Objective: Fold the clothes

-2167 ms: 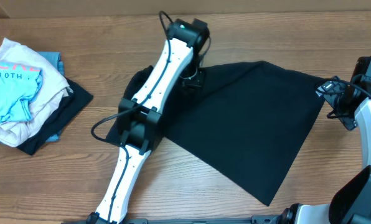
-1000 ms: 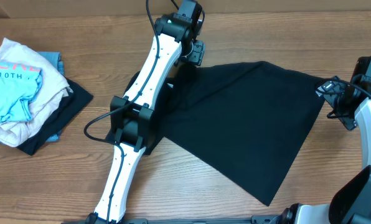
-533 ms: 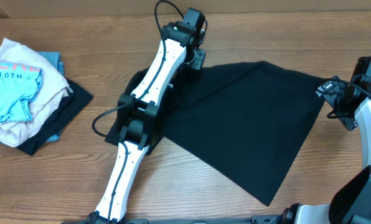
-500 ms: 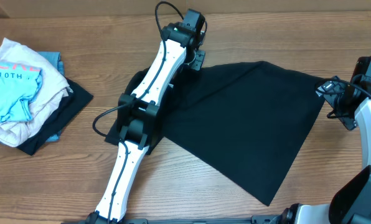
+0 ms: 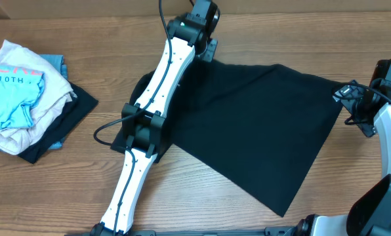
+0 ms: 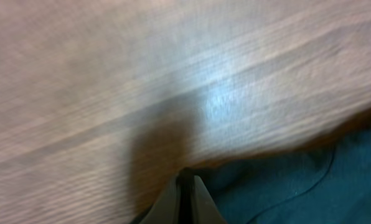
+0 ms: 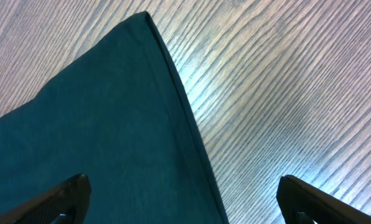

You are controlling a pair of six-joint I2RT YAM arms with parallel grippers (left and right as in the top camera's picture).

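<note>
My left pincer (image 5: 207, 47) is at the far edge of the black shirt (image 5: 261, 124), with my left arm stretched out long across the desk (image 5: 51, 196). Its two fingers are pressed tight together, with no gap at all. In my left wrist view the tips (image 6: 185, 190) meet right where the shirt's edge meets the wood. That view is blurry, so I cannot tell if any cloth is pinched between them.

My right pincer (image 5: 353, 105) is at the right side of the desk, just by the shirt's right corner. Its fingers are spread wide apart and hold nothing. From my right wrist I see that corner of the shirt (image 7: 111, 124) lying flat on the wood below them.

The black shirt lies spread out in the middle and right part of the desk.

Far off on the left is a pile of clothes (image 5: 25, 98), with a light blue shirt with pink letters (image 5: 12, 88) on top.
</note>
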